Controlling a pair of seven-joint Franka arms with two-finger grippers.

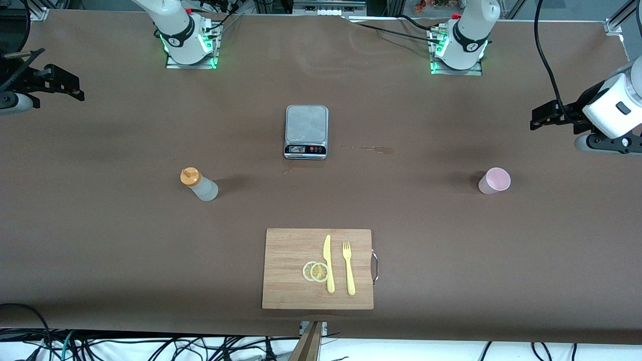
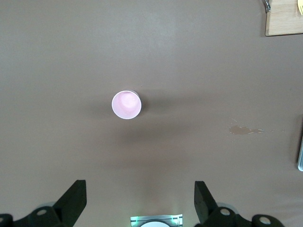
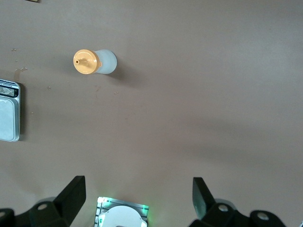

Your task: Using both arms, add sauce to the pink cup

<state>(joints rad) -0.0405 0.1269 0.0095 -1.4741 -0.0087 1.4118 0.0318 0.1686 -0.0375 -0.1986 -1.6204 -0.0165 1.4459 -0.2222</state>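
The sauce bottle [image 1: 199, 184], whitish with an orange nozzle cap, stands on the brown table toward the right arm's end; the right wrist view also shows the sauce bottle [image 3: 96, 62]. The pink cup [image 1: 494, 181] stands upright toward the left arm's end, and in the left wrist view the pink cup [image 2: 126, 104] looks empty. My right gripper [image 1: 52, 82] hangs high over the table's end, open and holding nothing, well apart from the bottle. My left gripper [image 1: 549, 118] hangs high over the other end, open and empty, off to one side of the cup. Both sets of fingers stand wide [image 2: 140, 189] [image 3: 139, 187].
A small digital scale [image 1: 306, 123] sits mid-table between the two bases. A wooden cutting board [image 1: 286, 250] lies near the front edge with a yellow knife [image 1: 328, 263], a yellow fork [image 1: 348, 268] and lemon slices [image 1: 316, 271]. A dried stain [image 1: 376, 148] marks the cloth beside the scale.
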